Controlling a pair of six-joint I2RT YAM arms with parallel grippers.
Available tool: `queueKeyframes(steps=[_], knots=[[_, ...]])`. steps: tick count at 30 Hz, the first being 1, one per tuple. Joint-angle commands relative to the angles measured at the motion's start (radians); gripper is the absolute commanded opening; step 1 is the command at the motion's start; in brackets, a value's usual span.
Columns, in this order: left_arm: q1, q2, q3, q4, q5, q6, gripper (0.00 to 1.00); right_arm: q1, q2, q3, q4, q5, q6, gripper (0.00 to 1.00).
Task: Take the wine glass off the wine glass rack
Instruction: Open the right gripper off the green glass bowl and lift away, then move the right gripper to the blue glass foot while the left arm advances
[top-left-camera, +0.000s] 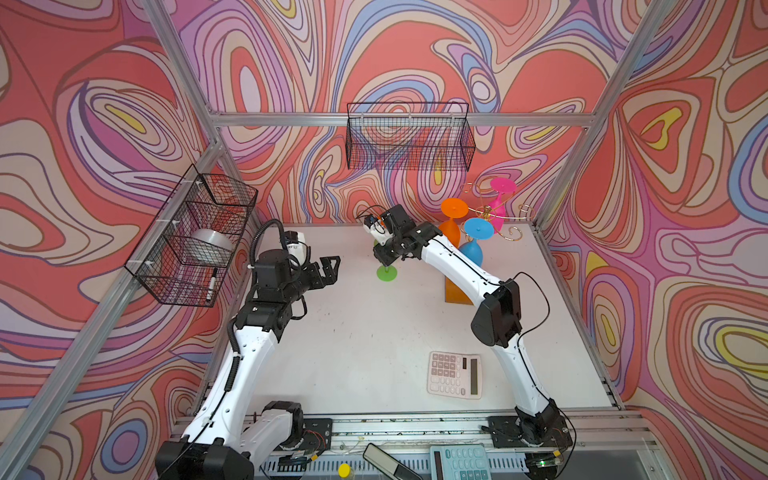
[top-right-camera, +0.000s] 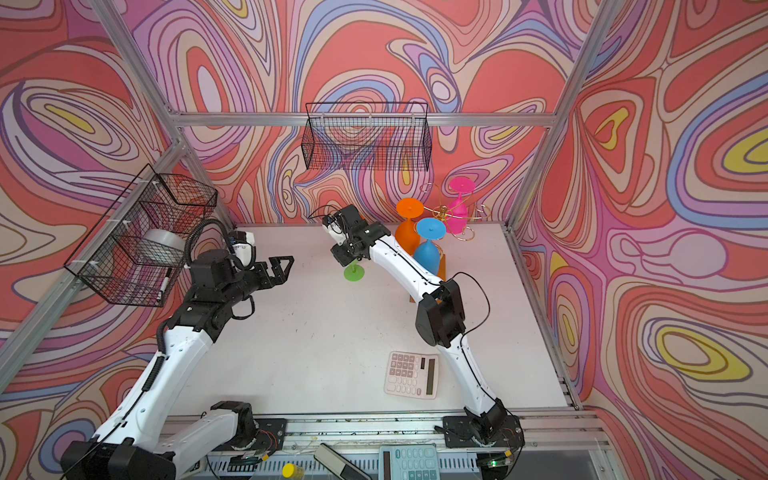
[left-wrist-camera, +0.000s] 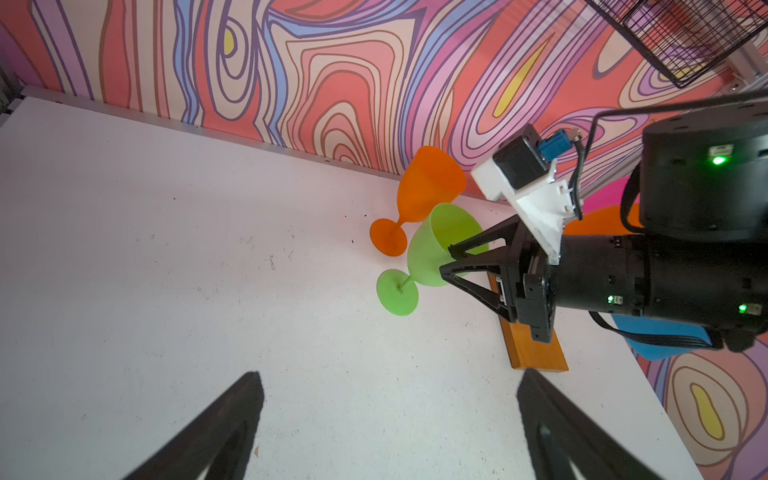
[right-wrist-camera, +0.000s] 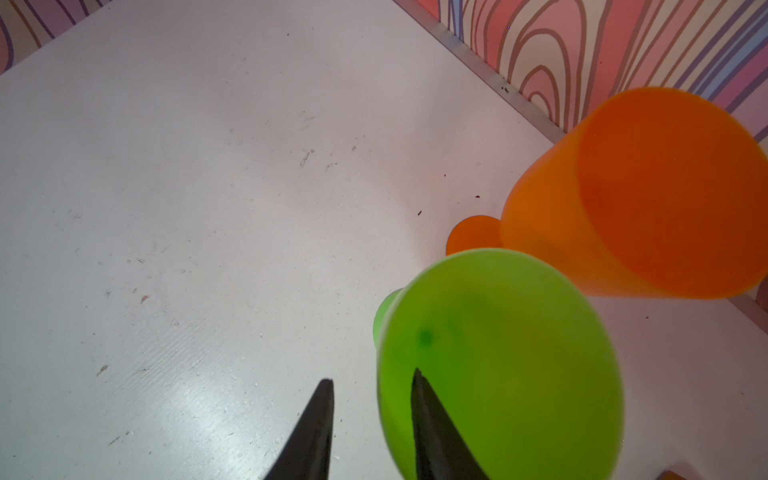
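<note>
Wine glass in green (left-wrist-camera: 432, 249) stands upright on the white table (top-left-camera: 353, 332), off the rack, toward the back and a little left of the rack's base.

Nearest the front edge lies a pale calculator (top-left-camera: 455, 375). Farther in, on the left, the left gripper (left-wrist-camera: 390, 374) hangs above bare table with its claw spread wide and nothing between the fingers.

Beyond it the right gripper (right-wrist-camera: 372, 376) reaches over the green glass from the right. Its claw is parted and straddles the rim — one finger inside the bowl, one outside — and in the right wrist view a strip of table shows between the outer finger and the glass wall, so it is not pinching.

Just behind the green glass, near the back wall, an orange glass (left-wrist-camera: 428, 187) stands upright on the table.

Farthest right, the wine glass rack (top-left-camera: 485, 214) rises from its amber base (top-left-camera: 452, 293). A blue glass (top-left-camera: 473, 249), an orange hanging glass (top-left-camera: 454, 208) and a pink glass (top-left-camera: 498, 208) hang from it bowl-down.
</note>
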Motion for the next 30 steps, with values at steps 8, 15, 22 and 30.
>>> queueKeyframes(steps=[8,15,22,30], knots=[[0.001,-0.013,-0.006,0.006,-0.041,0.001,0.97,0.004,-0.057,0.042,0.084,0.013,0.015,0.51],[0.009,-0.014,-0.007,0.004,-0.059,-0.005,1.00,0.004,-0.236,-0.128,0.240,0.016,0.052,0.71],[0.011,-0.015,-0.012,0.010,-0.070,-0.007,1.00,0.005,-0.445,-0.341,0.375,-0.041,0.096,0.81],[0.011,-0.018,-0.021,0.023,-0.048,-0.012,1.00,0.004,-0.687,-0.537,0.487,0.069,0.114,0.86]])
